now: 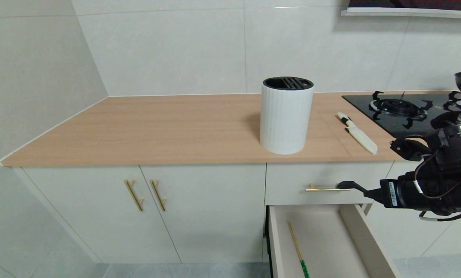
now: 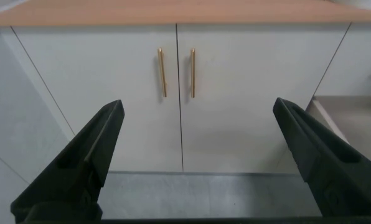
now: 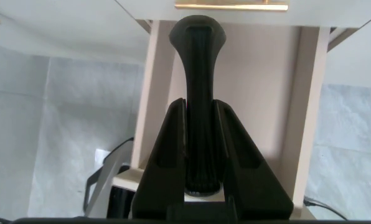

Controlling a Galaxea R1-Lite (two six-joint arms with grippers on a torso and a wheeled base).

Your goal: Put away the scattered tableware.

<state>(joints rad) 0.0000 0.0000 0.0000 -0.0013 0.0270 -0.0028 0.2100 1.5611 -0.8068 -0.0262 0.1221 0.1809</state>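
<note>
Now right end effector [image 3: 201,107] clenches a black handle [image 3: 198,37] above the open drawer [image 1: 354,231], near right; left end effector [image 2: 198,107] released.

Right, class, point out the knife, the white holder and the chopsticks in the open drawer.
knife [image 1: 359,135], head view, on its pale blade.
white holder [image 1: 285,119], head view, on its ribbed side wall.
chopsticks [image 1: 296,246], head view, on the wooden shaft.

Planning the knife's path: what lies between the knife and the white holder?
Nothing: the head view shows bare countertop between the knife and the white holder.
</note>
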